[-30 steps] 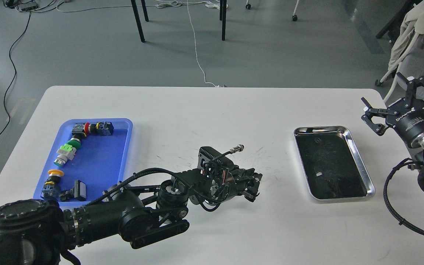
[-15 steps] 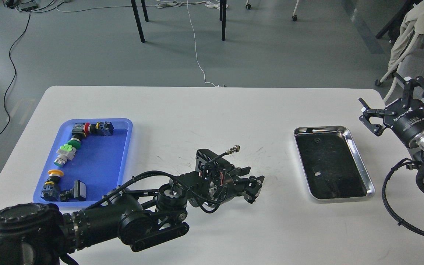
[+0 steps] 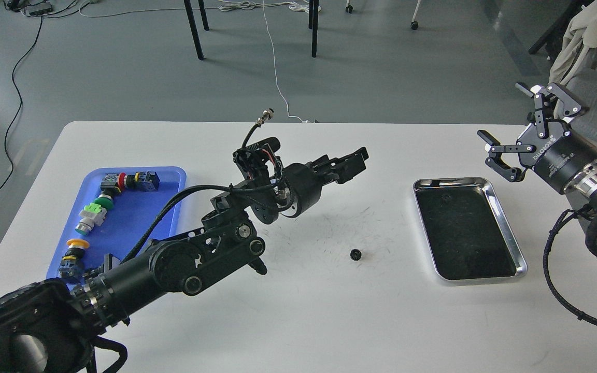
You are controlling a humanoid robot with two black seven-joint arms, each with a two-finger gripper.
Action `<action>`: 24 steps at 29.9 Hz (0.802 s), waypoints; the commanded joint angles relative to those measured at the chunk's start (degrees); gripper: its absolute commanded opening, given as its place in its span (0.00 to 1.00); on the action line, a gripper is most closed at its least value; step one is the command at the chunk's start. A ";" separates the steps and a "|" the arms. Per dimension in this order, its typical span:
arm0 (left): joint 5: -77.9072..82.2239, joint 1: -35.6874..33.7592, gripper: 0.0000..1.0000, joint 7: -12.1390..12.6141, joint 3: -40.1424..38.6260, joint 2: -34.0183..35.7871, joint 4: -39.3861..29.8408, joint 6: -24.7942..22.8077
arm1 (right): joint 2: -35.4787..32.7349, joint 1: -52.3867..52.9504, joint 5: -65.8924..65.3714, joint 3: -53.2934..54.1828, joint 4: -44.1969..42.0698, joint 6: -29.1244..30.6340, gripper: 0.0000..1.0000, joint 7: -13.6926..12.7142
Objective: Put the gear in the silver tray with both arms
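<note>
Now lifted, left fingers (image 3: 353, 163) hang apart and empty; gear (image 3: 355, 254) lies below on tabletop (image 3: 298, 321), beside silver tray (image 3: 508, 233); right fingers (image 3: 524, 132) wide.

Small gear (image 3: 356, 254) in dark, matt material, toothed edge, lying on a white table (image 3: 298, 321) with a smooth, dull top marked by fine dark scuffs. Silver tray (image 3: 512, 239) of polished steel, bright rolled rim, dark mirror-like bottom. Blue tray (image 3: 174, 207) of smooth, slightly glossy plastic, holding plastic push-button switches (image 3: 94, 215) in red, green and yellow. Both arms in matt black casings; brushed metal ring at right wrist (image 3: 586, 178). Grey, dull floor (image 3: 122, 77).
</note>
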 commanded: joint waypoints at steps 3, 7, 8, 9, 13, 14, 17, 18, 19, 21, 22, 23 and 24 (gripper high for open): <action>-10.65 0.15 0.98 -0.68 -6.08 11.48 -1.09 -0.06 | -0.89 13.91 -12.07 -18.11 0.27 -1.61 0.97 -0.06; -23.13 0.24 0.98 -0.68 -9.43 17.29 -1.09 -0.24 | 0.34 25.87 -15.86 -32.27 0.18 -3.20 0.97 -0.06; -26.29 0.24 0.98 -0.68 -9.70 18.78 -1.09 -0.24 | 1.12 28.42 -16.48 -35.34 0.18 -3.46 0.97 -0.06; -29.98 0.15 0.98 -0.68 -9.96 20.36 -1.09 -0.24 | 2.44 31.23 -17.09 -38.77 0.09 -3.55 0.97 -0.06; -43.09 0.50 0.98 -0.68 -11.63 24.33 -1.09 -0.32 | 6.39 40.55 -20.34 -52.04 0.27 -3.55 0.97 -0.06; -44.94 0.76 0.98 -0.68 -12.15 24.94 -1.09 -0.32 | 7.62 42.40 -21.22 -54.77 0.27 -3.64 0.97 -0.06; -46.10 2.25 0.98 -0.76 -12.51 25.74 -1.09 -0.24 | 12.54 47.15 -23.59 -64.08 0.27 -3.73 0.97 -0.06; -46.10 3.04 0.98 -0.76 -12.51 25.83 -1.09 -0.24 | 14.04 48.04 -24.21 -66.29 0.27 -3.81 0.97 -0.06; -46.01 3.75 0.98 -0.85 -12.60 25.91 -1.09 -0.24 | 15.70 48.65 -25.00 -68.40 0.27 -3.73 0.97 -0.06; -46.01 3.84 0.98 -0.85 -12.69 25.83 -1.18 -0.24 | 18.43 49.71 -26.75 -71.75 0.01 -3.73 0.97 -0.24; -46.01 3.93 0.98 -0.85 -12.77 25.83 -1.18 -0.15 | 19.58 50.50 -27.63 -73.50 -0.08 -3.73 0.97 -0.59; -46.01 3.93 0.98 -1.03 -12.95 25.83 -1.27 -0.15 | 20.72 51.46 -28.17 -75.26 -0.08 -3.55 0.97 -1.20; -45.92 3.93 0.98 -1.20 -13.04 25.83 -1.27 -0.15 | 21.60 52.60 -28.08 -76.84 -0.08 -3.03 0.97 -1.90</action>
